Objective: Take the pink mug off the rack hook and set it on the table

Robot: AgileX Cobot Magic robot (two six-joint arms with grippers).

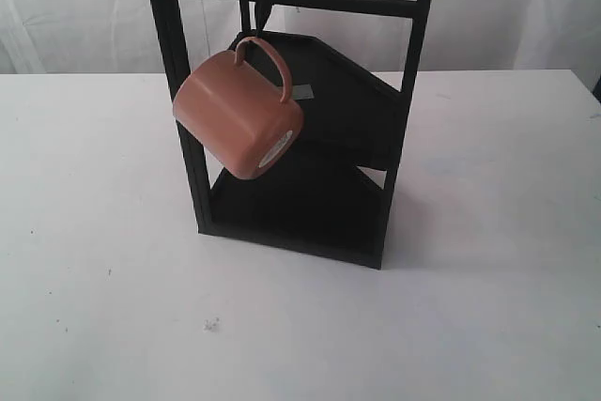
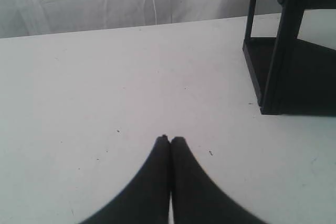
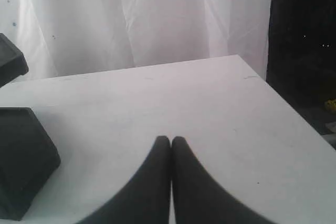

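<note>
The pink mug (image 1: pixel 237 115) hangs tilted by its loop handle from the small black rack hook (image 1: pixel 265 2) under the top crossbar of the rack (image 1: pixel 399 110), its stickered base turned toward the camera. Neither gripper appears in the exterior view. My left gripper (image 2: pixel 170 139) is shut with nothing in it, well above the white table (image 2: pixel 105 87), with the rack's lower tray (image 2: pixel 304 77) some way off. My right gripper (image 3: pixel 170 139) is also shut and holds nothing, over the table (image 3: pixel 210 103) beside a corner of the rack's tray (image 3: pixel 23 156). Only the left wrist view shows a sliver of the mug.
A white curtain (image 1: pixel 84 7) closes off the back of the table. The table's edge (image 3: pixel 294 114) drops off into a dark area close to my right gripper. A small grey tape patch (image 1: pixel 302 92) sits on the rack's upper tray.
</note>
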